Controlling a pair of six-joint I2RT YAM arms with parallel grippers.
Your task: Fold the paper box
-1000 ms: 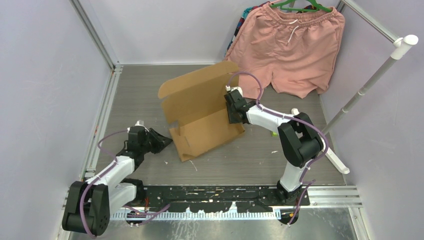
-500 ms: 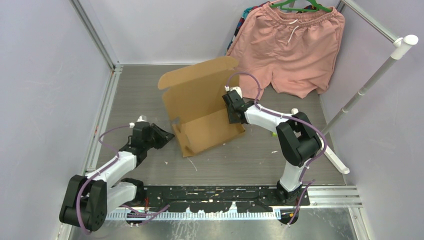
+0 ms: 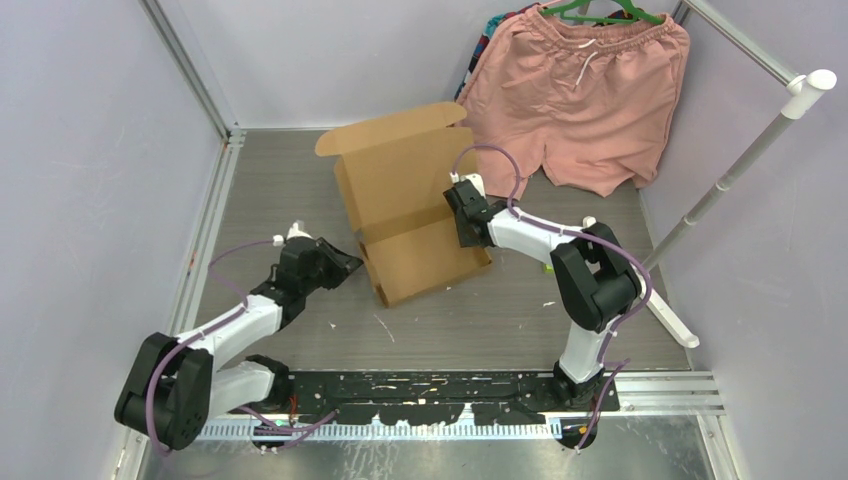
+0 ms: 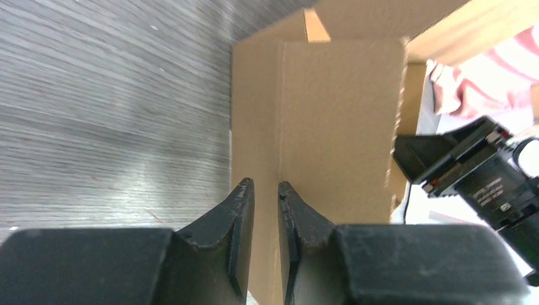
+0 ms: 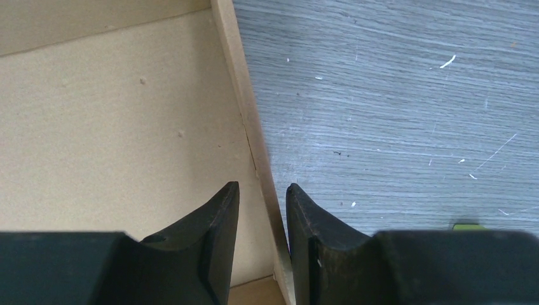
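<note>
The paper box (image 3: 410, 200) is brown cardboard, half formed in the middle of the table, with its back panel and lid flap standing up. My left gripper (image 3: 349, 266) is at the box's left side wall, its jaws a narrow gap apart with nothing between them; the left wrist view shows the fingertips (image 4: 245, 187) right against the cardboard (image 4: 337, 114). My right gripper (image 3: 464, 236) straddles the box's right side wall. The wall's edge (image 5: 251, 136) runs between its fingers (image 5: 222, 203), which are part open.
Pink shorts (image 3: 580, 90) hang on a green hanger at the back right, just behind the box. A white rack pole (image 3: 740, 170) slants down the right side. A metal frame rail (image 3: 205, 230) borders the table on the left.
My left arm has swung right, up to the box's left side. That side of the box has shifted right and its back panel stands straighter. The right gripper has barely moved.
</note>
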